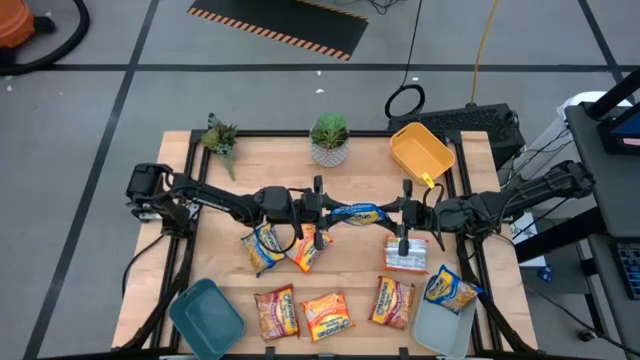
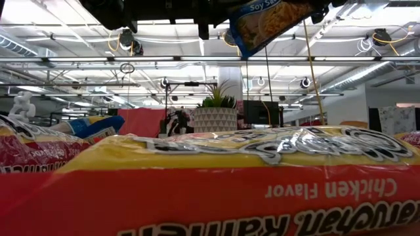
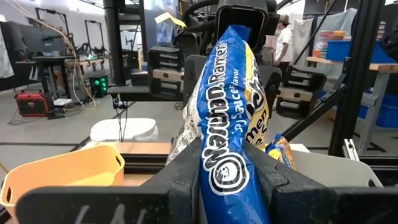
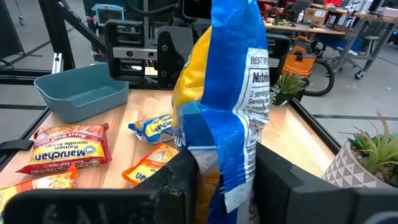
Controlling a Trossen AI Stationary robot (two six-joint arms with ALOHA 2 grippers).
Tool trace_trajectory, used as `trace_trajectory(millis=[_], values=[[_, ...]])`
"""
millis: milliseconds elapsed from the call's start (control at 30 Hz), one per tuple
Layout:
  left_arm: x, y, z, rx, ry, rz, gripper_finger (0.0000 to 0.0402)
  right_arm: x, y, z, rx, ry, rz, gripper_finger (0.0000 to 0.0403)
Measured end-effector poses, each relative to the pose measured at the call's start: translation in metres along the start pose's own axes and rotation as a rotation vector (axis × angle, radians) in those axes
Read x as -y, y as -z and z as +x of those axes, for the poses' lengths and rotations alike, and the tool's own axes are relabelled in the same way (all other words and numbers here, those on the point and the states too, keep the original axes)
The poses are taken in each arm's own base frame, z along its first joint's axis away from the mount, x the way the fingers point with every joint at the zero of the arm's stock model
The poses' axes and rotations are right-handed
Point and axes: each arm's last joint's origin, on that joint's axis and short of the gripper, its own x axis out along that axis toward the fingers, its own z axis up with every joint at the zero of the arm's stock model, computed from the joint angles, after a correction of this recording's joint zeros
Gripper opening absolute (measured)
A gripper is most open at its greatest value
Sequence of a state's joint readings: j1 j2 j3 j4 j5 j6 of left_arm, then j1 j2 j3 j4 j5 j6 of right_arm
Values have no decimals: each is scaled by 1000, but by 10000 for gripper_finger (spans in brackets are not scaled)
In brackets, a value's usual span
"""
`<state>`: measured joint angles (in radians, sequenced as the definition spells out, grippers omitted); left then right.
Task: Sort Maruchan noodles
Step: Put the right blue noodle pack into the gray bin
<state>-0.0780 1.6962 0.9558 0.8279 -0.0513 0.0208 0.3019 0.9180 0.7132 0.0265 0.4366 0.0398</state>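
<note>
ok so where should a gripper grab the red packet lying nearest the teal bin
Take the red packet across its two long edges near the middle, coming straight down from above. It lies flat on the table, so no side offers an edge to pinch. There is open wood between it and the teal bin; the orange packet sits closer on the other side, so that finger has less room.

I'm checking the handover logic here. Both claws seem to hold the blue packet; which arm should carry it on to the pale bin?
Probably the right. Both claws grip the blue packet above the table's middle, and the right claw is nearer the pale bin, which already holds a blue packet. The left claw is farther away.
</note>
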Motion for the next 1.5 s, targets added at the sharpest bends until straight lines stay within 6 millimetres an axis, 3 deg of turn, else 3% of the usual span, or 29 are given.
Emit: trace_trajectory(millis=[300, 433, 600, 767, 900, 1200, 1333, 1500], values=[[0, 0, 0, -3, 0, -7, 82, 0, 0, 0, -1, 0, -1, 80], [0, 1, 0, -12, 0, -96, 86, 0, 0, 0, -2, 0, 0, 79], [1, -4, -3, -21, 24, -121, 148, 0, 0, 0, 2, 4, 2, 78], [0, -21, -15, -75, 29, -164, 224, 1, -1, -1, 4, 8, 28, 77], [-1, -38, -30, -131, 24, -173, 253, 1, 0, -3, -8, 8, 49, 77], [-2, -66, -67, -254, -35, -168, 257, -7, 0, -13, -29, -144, 181, 76], [-3, -64, -73, -313, -123, -143, 257, -15, 1, -19, -45, -193, 204, 76], [-3, -59, -75, -370, -147, -131, 257, -23, -10, -35, -207, -252, 259, 77]])
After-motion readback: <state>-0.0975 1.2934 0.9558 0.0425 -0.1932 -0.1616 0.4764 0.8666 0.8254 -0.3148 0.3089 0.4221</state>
